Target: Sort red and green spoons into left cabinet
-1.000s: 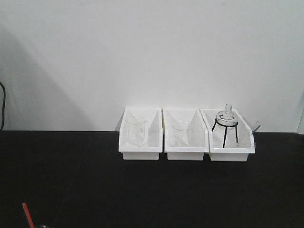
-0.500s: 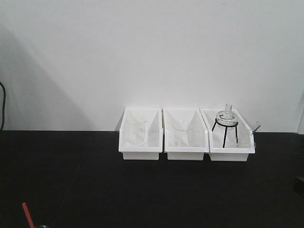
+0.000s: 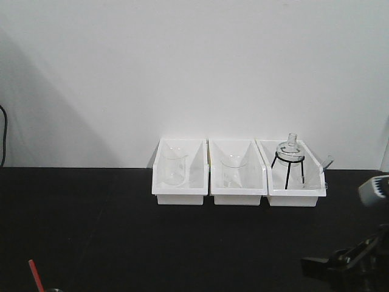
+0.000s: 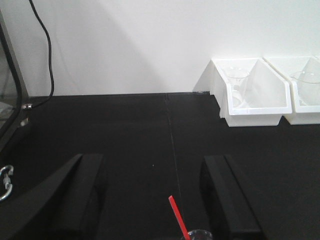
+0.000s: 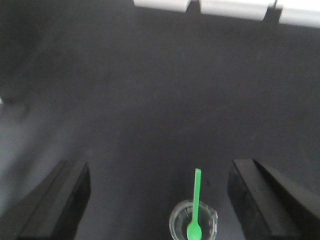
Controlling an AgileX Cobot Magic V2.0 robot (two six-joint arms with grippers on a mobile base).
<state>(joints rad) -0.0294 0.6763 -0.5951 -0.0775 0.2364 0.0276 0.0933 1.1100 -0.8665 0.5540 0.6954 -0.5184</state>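
Note:
The red spoon (image 4: 178, 218) stands tilted in a small glass beaker (image 4: 200, 235) at the bottom edge of the left wrist view. Only its handle shows, also low at the left of the front view (image 3: 35, 274). My left gripper (image 4: 155, 200) is open, its fingers wide apart on either side of the handle and clear of it. The green spoon (image 5: 196, 200) rests bowl-down in another small glass beaker (image 5: 193, 223). My right gripper (image 5: 160, 205) is open around it without touching. My right arm (image 3: 349, 264) shows at the lower right of the front view. The left cabinet is the leftmost white open bin.
Three white open bins (image 3: 238, 193) holding glassware stand in a row against the white wall on the black table (image 3: 121, 231); the right one holds a flask on a black tripod (image 3: 288, 159). A dark-framed glass panel (image 4: 11, 95), a black cable (image 4: 47, 55) and a metal ring (image 4: 5, 181) sit at the left.
My right arm has come into the front view at the lower right, from a sliver at the edge to a large dark shape. The red spoon and the bins have not moved.

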